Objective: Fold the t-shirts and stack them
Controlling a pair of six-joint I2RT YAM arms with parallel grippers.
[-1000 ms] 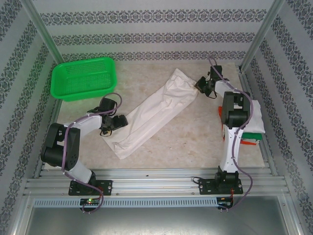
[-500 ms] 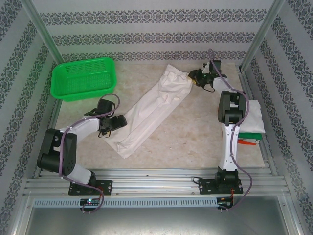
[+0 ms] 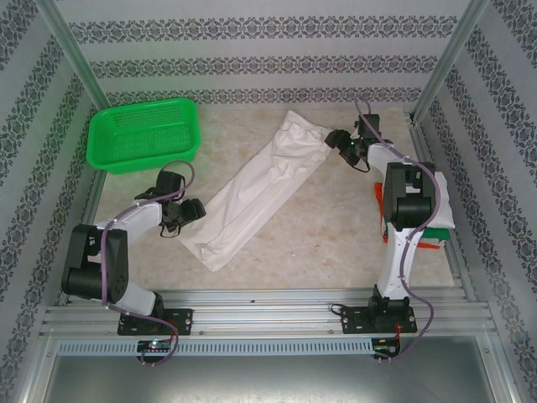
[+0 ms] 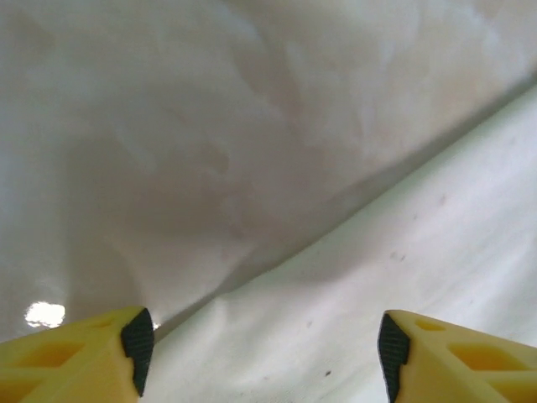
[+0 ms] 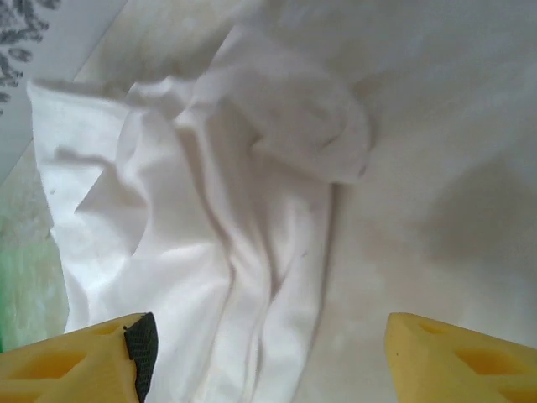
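Observation:
One white t-shirt [image 3: 256, 189], folded into a long strip, lies slantwise across the table, from near left to far right. My left gripper [image 3: 192, 211] stands open at the strip's near-left end; in the left wrist view its jaws [image 4: 264, 340] straddle the cloth's edge [image 4: 377, 277]. At the wrinkled far end, my right gripper [image 3: 334, 139] is open; its jaws [image 5: 267, 353] hang over the cloth's side edge [image 5: 210, 210], gripping nothing. A stack of folded t-shirts [image 3: 441, 201] with orange-red and green edges sits at the right, partly hidden by the right arm.
A green mesh basket [image 3: 143, 134] stands at the back left. Patterned walls and metal posts close in the table [image 3: 336, 227] on three sides. Bare tabletop lies between the shirt and the stack.
My right gripper opened and let go of the shirt's far end. The left gripper slid a little to the left, its jaws narrowing somewhat. The shirt's far end shifted slightly up and left.

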